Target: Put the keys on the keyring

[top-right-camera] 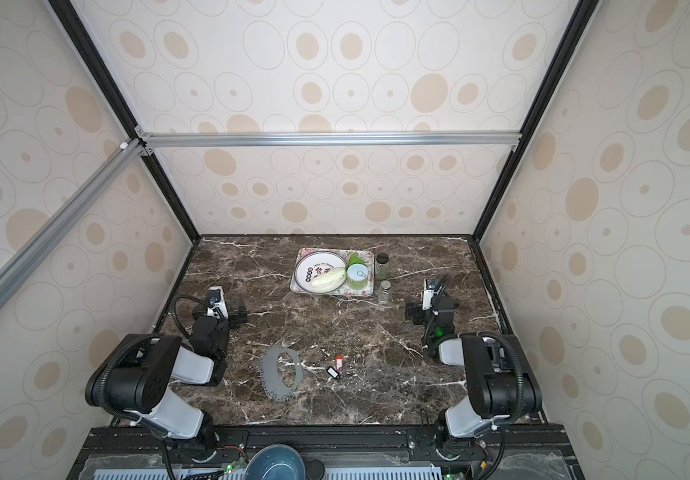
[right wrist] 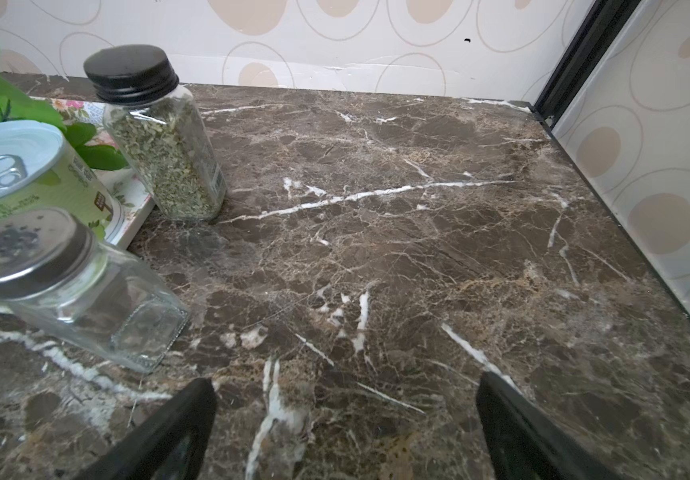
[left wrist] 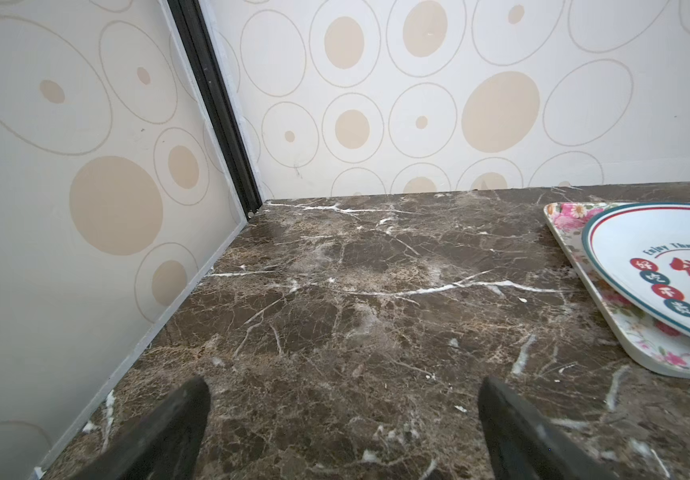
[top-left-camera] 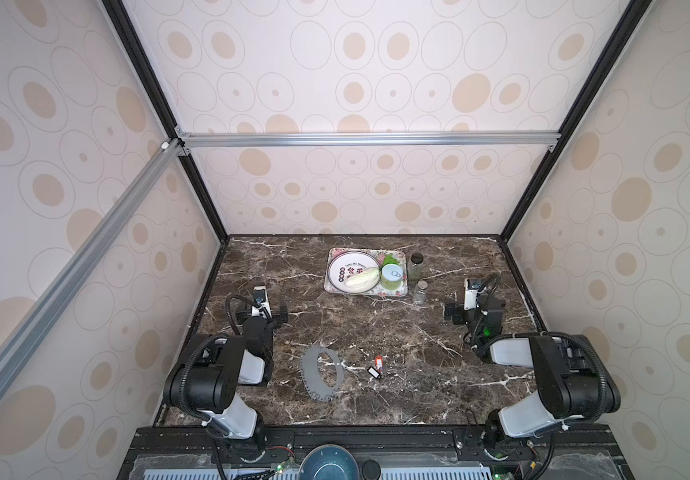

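Observation:
The keyring (top-left-camera: 308, 372) (top-right-camera: 267, 372), a flat grey oval plate with a big hole, lies on the marble table near the front, left of centre. Just right of it lie the keys: one with a red-orange tag (top-left-camera: 378, 362) (top-right-camera: 338, 361) and one with a black tag (top-left-camera: 373, 372) (top-right-camera: 333, 372). My left gripper (top-left-camera: 266, 309) (left wrist: 343, 386) stands open over bare marble, behind and left of the keyring. My right gripper (top-left-camera: 465, 309) (right wrist: 345, 384) is open too, far right of the keys. Neither wrist view shows the keys or the keyring.
A floral tray (top-left-camera: 400, 291) at the back centre carries a white plate (top-left-camera: 341, 266), a pale cabbage (top-left-camera: 359, 276) and a green can (top-left-camera: 392, 276). Two glass jars (right wrist: 160, 145) (right wrist: 73, 286) stand beside it, close to my right gripper. Walls enclose three sides.

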